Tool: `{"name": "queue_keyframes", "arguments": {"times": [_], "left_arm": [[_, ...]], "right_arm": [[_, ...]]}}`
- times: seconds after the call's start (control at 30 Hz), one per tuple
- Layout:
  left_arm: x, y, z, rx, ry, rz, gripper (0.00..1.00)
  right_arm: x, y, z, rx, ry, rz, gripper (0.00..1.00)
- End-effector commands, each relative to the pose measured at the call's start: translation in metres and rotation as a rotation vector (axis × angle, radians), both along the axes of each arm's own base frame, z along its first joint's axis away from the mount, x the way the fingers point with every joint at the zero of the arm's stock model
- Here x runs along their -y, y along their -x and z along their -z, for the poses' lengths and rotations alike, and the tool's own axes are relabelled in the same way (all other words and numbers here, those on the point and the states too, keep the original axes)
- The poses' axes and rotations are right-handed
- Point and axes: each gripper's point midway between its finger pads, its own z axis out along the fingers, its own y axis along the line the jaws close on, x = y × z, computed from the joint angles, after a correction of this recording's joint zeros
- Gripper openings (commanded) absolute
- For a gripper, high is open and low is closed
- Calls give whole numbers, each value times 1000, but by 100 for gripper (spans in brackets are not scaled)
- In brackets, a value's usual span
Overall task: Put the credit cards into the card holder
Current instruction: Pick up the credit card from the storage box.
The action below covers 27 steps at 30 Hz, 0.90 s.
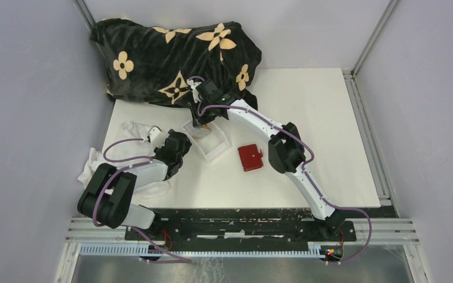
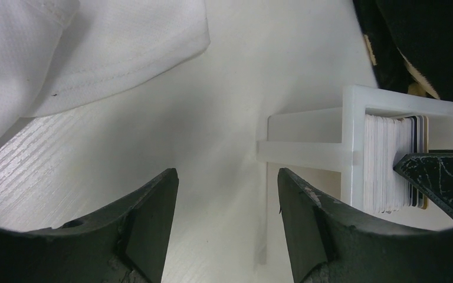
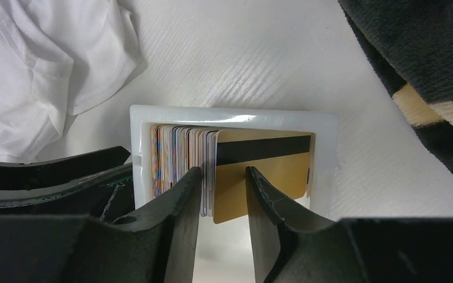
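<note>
The credit cards (image 3: 177, 159) stand on edge as a stack in a clear plastic box (image 3: 236, 113). A gold card with a black stripe (image 3: 271, 171) leans at the stack's right end. My right gripper (image 3: 223, 180) reaches into the box, jaws narrowly open around the last few cards of the stack and the gold card's edge. In the top view it (image 1: 199, 122) is over the box (image 1: 207, 140). The red card holder (image 1: 250, 157) lies closed on the table, right of the box. My left gripper (image 2: 228, 194) is open and empty just left of the box (image 2: 354, 147) and its cards (image 2: 389, 165).
A black blanket with beige flowers (image 1: 171, 53) is heaped at the back left, close behind the box. A white cloth (image 1: 133, 132) lies at the left, under the left arm; it also shows in the left wrist view (image 2: 94, 47) and the right wrist view (image 3: 41, 71).
</note>
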Motion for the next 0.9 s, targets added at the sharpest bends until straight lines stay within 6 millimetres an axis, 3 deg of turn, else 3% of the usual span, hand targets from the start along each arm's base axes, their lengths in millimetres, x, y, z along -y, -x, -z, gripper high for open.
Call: {"name": "queue_keyframes", "arguments": {"times": [0.0,0.5,0.57,0.87], "left_arm": [[4,-18,-19,78,59,-36,70],[9,-17,-20,74,75,-17,69],[9,-18,-21,77,76,-16,69],[7,-14,-23,76,75,-21,68]], "right_arm": [[-6,6,-52,52,-74,-12,39],[-6,12,-67,67,-73,-16,29],[-5,13,-70,80,-64,-12,22],[10,7,-80,181,29,28,10]]}}
